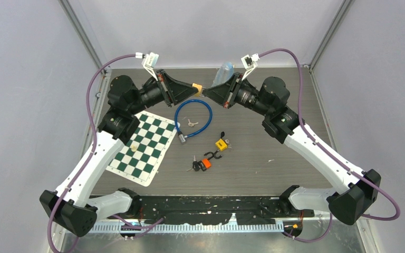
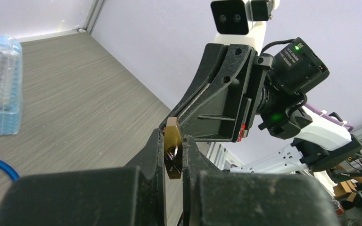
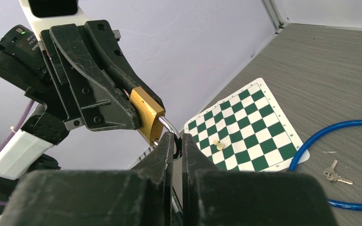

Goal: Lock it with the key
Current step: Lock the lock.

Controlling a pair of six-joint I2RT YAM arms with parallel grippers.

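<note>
Gripping padlock [image 3: 145,113], left pincer [image 2: 173,141]; plastic container [image 2: 0,80] contents unclear.

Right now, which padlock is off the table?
The brass padlock, clamped in the left gripper above the table; the yellow padlock and orange padlock lie on it.

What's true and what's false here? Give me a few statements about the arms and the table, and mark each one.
1. The left gripper holds a brass padlock. True.
2. The chessboard lies on the right side of the table. False: it lies on the left side.
3. Keys lie inside the loop of the blue cable. True.
4. The right gripper is wide open. False: it is shut, its tips at the padlock.
</note>
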